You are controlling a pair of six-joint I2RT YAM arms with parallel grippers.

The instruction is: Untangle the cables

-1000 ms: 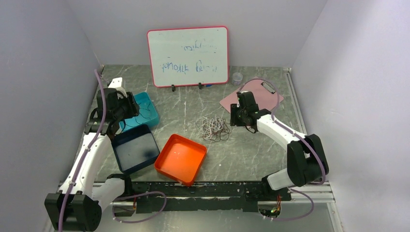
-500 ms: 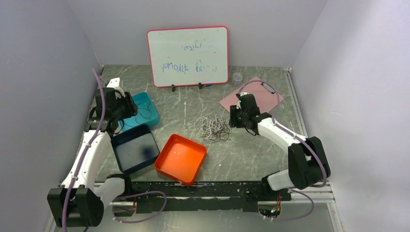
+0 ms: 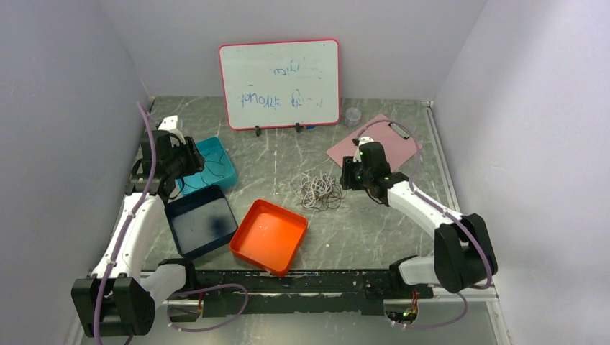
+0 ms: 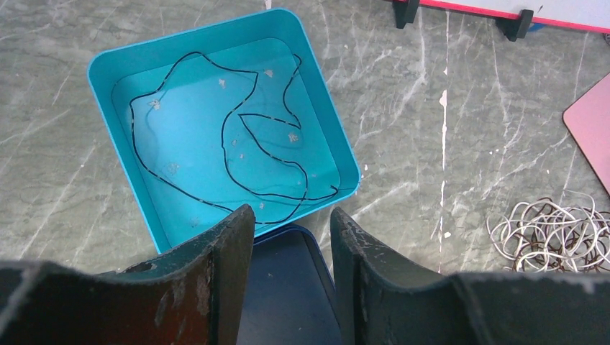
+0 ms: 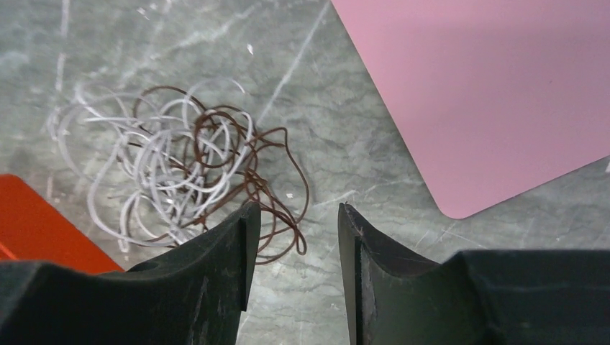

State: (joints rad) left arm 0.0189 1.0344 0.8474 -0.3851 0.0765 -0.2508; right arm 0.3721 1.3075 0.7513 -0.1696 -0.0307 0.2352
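landmark: the orange tray, lying on the grey marbled table towards its front edge.
heap of cables: white and dark brown cords looped through one another in a single tangle. it lies flat on the table just beyond the orange tray's far right corner, apart from it.
black cable: one thin cord on its own, in loose open loops on the floor of the teal tray.
teal tray: beyond and to the left of the orange tray.
dark blue tray: just left of the orange tray, between it and the teal tray.
left claw: hangs over the near rim of the teal tray, well left of the orange tray. its fingers are parted with nothing between them, so it is released.
right claw: beyond and right of the orange tray, at the right edge of the heap of cables. its fingers are spread and hold nothing, with loops of brown cord and table showing between them.
pink clipboard: flat on the table, further beyond and right of the orange tray.
whiteboard: upright, straight beyond the orange tray.
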